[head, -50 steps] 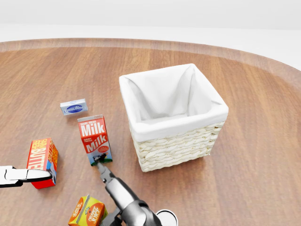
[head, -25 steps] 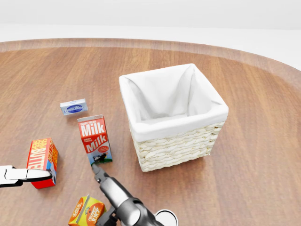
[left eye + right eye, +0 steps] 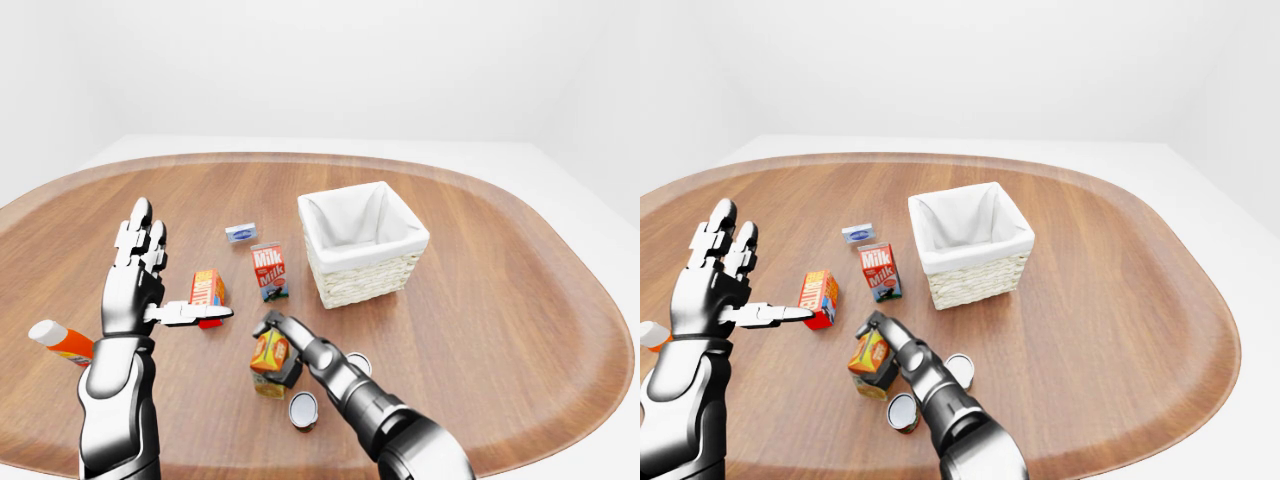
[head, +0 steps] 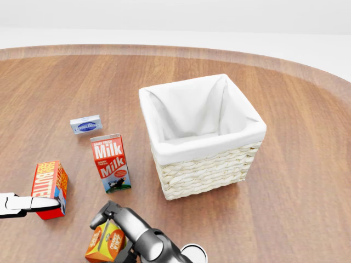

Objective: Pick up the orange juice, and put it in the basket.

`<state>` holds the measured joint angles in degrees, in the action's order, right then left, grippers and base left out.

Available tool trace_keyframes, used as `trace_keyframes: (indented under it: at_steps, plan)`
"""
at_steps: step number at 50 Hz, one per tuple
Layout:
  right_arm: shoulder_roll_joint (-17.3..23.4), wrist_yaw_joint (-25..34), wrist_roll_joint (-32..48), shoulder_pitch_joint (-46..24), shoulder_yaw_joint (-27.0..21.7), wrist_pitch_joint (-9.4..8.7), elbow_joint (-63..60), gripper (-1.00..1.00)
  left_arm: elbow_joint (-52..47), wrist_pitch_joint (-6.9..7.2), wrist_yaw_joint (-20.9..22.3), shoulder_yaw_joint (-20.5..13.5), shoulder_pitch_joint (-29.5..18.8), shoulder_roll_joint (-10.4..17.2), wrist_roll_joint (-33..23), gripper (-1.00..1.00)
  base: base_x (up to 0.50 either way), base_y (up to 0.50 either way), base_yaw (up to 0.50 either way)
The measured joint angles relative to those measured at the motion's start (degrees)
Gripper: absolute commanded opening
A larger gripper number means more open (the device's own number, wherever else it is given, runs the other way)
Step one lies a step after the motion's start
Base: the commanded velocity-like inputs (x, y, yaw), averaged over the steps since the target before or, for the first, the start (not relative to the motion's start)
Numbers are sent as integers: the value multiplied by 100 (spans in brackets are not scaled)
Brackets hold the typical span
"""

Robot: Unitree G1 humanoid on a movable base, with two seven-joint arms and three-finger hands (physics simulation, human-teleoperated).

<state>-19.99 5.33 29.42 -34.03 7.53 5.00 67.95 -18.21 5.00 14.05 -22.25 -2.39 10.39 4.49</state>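
orange juice gripped in right hand, basket apart

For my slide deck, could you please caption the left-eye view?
Right hand closes on the orange juice carton near the milk and wicker basket; left hand open.

Three head cameras, downward over table

Right hand drew back from the milk — fingers now over the orange juice.
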Motion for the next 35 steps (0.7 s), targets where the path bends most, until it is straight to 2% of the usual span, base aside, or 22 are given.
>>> trace_keyframes:
  at_steps: [35]
  plan:
    - [-1, -100, -199, -44, 28, 0, 90, -100, 25, 0, -3, 6, -12, 4, 3, 100, 0, 0, 0]
